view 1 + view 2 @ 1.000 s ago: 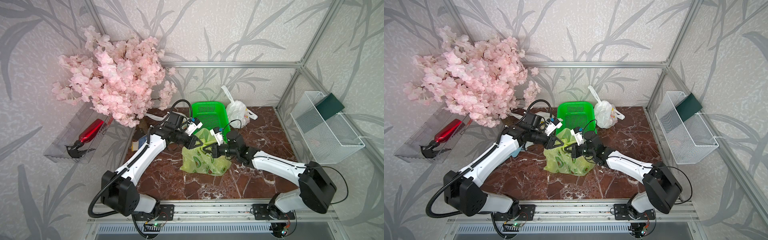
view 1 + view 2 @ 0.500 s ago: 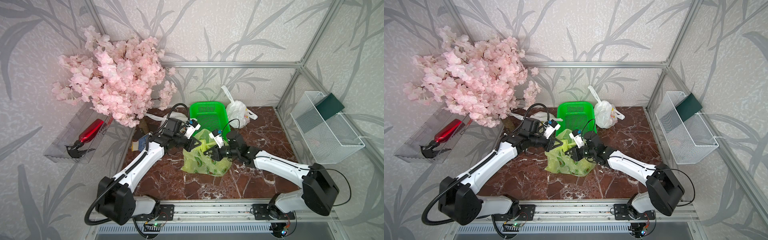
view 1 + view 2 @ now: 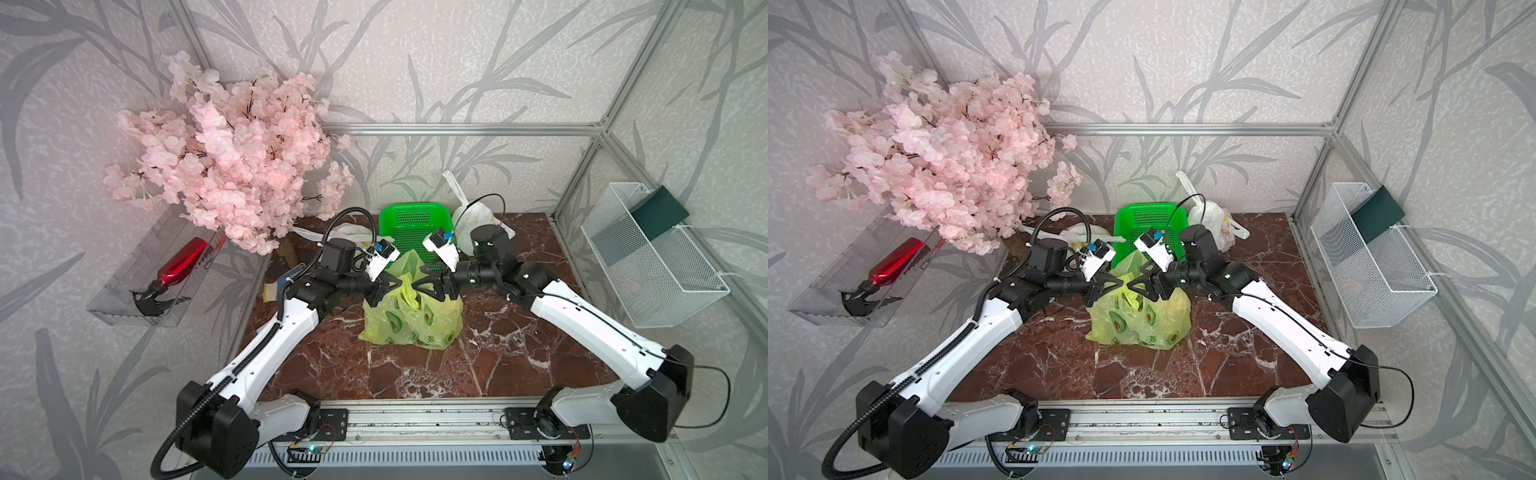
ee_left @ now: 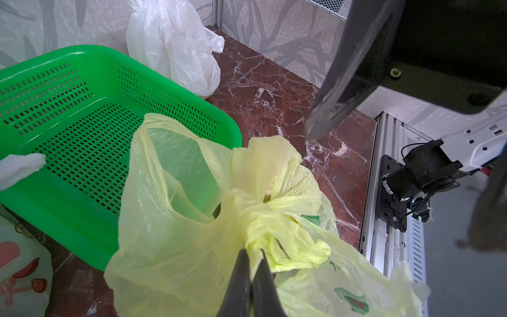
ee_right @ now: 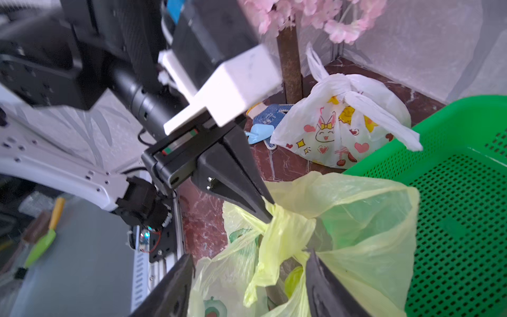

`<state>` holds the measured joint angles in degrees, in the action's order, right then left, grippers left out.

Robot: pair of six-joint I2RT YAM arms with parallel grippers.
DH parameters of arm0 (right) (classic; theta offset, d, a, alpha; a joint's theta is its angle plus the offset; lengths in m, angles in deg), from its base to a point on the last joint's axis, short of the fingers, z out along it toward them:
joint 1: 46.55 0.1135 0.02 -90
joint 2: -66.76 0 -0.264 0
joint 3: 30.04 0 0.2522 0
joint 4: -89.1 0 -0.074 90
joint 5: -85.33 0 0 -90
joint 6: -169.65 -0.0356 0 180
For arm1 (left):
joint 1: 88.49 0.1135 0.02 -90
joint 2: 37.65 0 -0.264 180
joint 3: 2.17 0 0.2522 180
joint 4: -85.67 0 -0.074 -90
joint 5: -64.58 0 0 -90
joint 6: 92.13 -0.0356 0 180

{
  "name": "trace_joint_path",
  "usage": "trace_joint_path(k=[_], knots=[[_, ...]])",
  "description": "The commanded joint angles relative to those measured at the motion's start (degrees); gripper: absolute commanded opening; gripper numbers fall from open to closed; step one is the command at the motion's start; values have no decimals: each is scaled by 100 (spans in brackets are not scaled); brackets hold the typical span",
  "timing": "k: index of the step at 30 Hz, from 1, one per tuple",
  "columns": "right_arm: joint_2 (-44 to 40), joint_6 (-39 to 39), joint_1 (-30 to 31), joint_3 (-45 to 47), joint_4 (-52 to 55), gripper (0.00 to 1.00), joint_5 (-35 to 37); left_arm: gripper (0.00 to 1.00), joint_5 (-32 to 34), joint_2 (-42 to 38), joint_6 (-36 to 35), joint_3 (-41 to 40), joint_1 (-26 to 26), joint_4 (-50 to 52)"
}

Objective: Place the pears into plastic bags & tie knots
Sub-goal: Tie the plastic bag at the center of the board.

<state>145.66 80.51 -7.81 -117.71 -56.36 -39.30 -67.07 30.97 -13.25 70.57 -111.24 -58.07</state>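
A yellow-green plastic bag [image 3: 411, 316] [image 3: 1138, 320] with avocado prints stands mid-table, its handles bunched and twisted together [image 4: 274, 227] at the top. My left gripper [image 4: 253, 255] [image 3: 395, 286] is shut on a strip of that handle plastic. Just opposite, my right gripper [image 5: 249, 263] [image 3: 419, 286] is open, its fingers either side of a hanging handle strip [image 5: 271, 263] without pinching it. A green pear [image 5: 293, 277] shows through the bag mouth. A white rabbit-print bag [image 5: 340, 129] [image 3: 349, 230] with a knot [image 5: 343, 87] lies at the back left. Another white bag [image 3: 473, 216] [image 4: 175, 46] stands at the back right.
An empty green mesh basket [image 3: 415, 226] [image 4: 82, 115] sits right behind the yellow-green bag. A pink blossom tree [image 3: 232, 166] overhangs the back left. A wire basket [image 3: 648, 257] hangs on the right wall and a tray with a red bottle [image 3: 178, 266] on the left.
My right gripper has opened and let go of the bag handle. My left gripper has shut on the handle plastic. My right gripper has also risen.
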Motion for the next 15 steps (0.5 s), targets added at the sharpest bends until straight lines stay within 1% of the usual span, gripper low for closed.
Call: trace_joint_path(k=[1, 4, 6, 12, 15], knots=[[403, 1307, 139, -301, 971, 67, 452, 0, -124, -13, -320, 157, -44, 96], [697, 1613, 140, -530, 1065, 67, 553, 0, -176, -23, -382, 149, -52, 135], [821, 1703, 128, -545, 926, 67, 505, 0, -212, -10, -412, 149, -61, 150], [1092, 1967, 84, -721, 1204, 64, -3, 0, -273, -5, -540, 175, -59, 268], [1258, 2052, 59, -790, 1318, 63, -40, 0, -317, -6, -550, 175, -63, 262]])
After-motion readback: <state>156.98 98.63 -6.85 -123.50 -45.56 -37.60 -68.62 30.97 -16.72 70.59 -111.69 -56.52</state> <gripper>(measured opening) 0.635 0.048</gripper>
